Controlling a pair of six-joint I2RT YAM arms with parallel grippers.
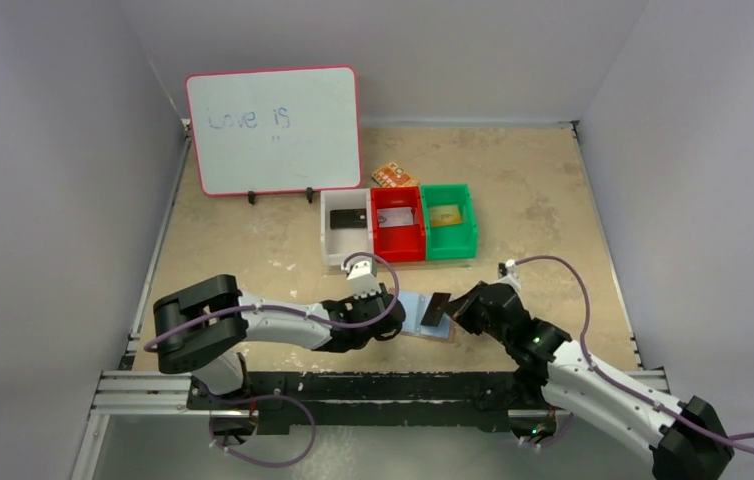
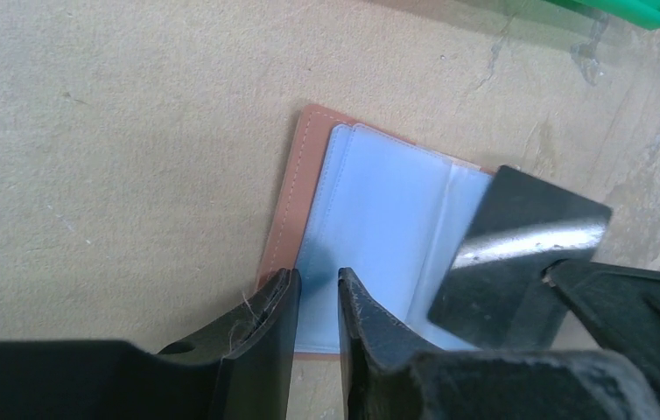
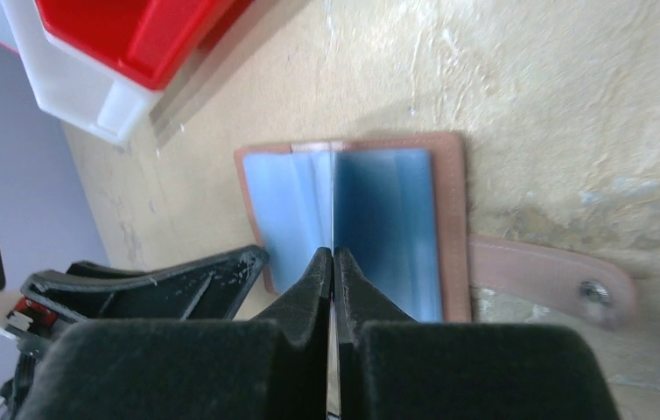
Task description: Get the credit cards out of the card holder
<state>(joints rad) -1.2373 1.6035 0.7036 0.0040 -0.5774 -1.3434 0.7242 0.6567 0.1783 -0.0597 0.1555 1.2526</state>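
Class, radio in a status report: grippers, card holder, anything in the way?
Left gripper slightly open, tips on card holder edge. Right gripper shut on dark card, over open holder. Nothing blocking.

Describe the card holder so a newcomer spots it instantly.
From the row of three bins mid-table, look just below. The card holder lies open between the left tool and right tool: tan outside, pale blue inside, unlike the dark card the right tool pinches.
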